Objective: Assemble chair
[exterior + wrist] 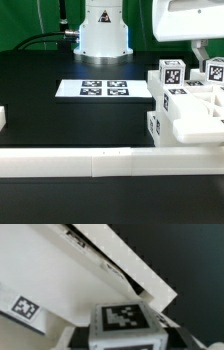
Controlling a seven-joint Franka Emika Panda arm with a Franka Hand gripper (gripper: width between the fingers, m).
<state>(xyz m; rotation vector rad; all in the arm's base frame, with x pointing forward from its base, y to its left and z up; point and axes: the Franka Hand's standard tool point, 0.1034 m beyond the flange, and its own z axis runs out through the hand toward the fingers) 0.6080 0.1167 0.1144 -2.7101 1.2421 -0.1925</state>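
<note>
The chair's white parts cluster at the exterior view's right: a chunky slab assembly with tags on its sides and a short tagged post standing on it. My gripper hangs over this cluster, one dark finger showing. In the wrist view a white tagged post sits tight between my dark fingers, and the gripper is shut on it. It seems to be the tagged post at the exterior view's right edge. Behind it lies a large white slab with a tag.
The marker board lies mid-table before the robot base. A long low white border wall runs along the near side. A small white piece shows at the exterior view's left edge.
</note>
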